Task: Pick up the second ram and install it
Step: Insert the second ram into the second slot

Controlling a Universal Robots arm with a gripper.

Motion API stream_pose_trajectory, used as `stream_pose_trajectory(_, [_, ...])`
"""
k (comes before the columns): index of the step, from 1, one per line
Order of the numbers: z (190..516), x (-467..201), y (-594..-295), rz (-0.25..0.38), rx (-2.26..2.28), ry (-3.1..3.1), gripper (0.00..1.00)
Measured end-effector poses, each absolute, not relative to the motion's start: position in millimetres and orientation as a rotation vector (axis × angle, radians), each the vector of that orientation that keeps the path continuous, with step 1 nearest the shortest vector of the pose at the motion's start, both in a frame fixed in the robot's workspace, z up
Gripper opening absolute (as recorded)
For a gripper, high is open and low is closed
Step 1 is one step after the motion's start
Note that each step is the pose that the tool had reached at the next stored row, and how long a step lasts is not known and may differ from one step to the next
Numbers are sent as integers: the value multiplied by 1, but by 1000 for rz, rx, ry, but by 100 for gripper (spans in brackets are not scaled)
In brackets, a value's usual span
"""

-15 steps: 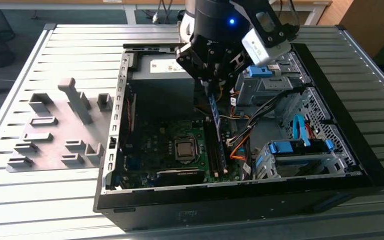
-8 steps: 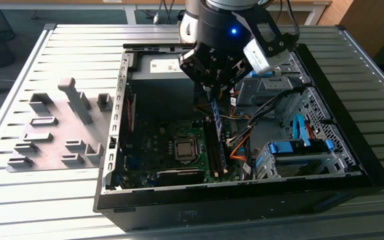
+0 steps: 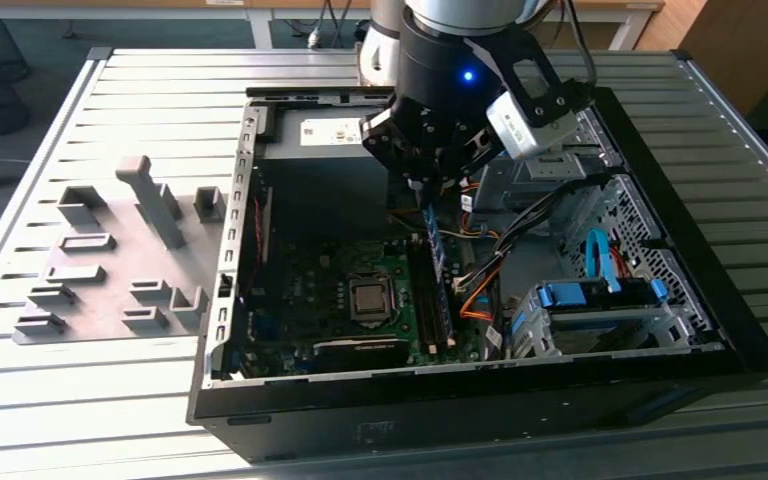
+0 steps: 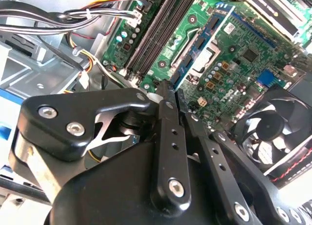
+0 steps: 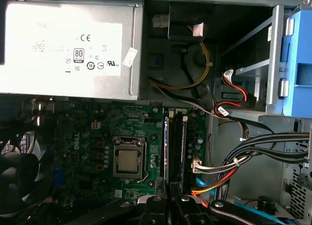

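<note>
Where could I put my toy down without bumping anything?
The ribbed metal table is bare in front of the grey fixture plate, and also along the exterior view's right of the computer case. Inside the case it is crowded: cables, drive cage, and the gripper over the motherboard.

One open computer case [image 3: 224, 300] on one slatted table [image 3: 91, 420]. One gripper [image 3: 427, 188] above the motherboard [image 5: 97, 137]. One processor socket [image 5: 128, 161], one power supply [image 5: 68, 44], one cooling fan [image 4: 270, 132]. One memory stick is held in the gripper, over the slots; whether it is the second ram cannot be told. One grey fixture plate [image 3: 104, 290] carries several blocks, their exact number unclear.
</note>
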State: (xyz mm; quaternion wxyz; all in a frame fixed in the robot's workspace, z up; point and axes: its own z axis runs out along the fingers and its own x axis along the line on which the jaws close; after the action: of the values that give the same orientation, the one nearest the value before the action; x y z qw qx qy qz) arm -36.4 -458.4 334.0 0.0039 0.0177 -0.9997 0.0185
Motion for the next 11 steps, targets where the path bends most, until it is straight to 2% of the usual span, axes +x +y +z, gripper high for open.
stream_pose_trajectory(11, [334, -36, -458, 58, 55, -3133, 14])
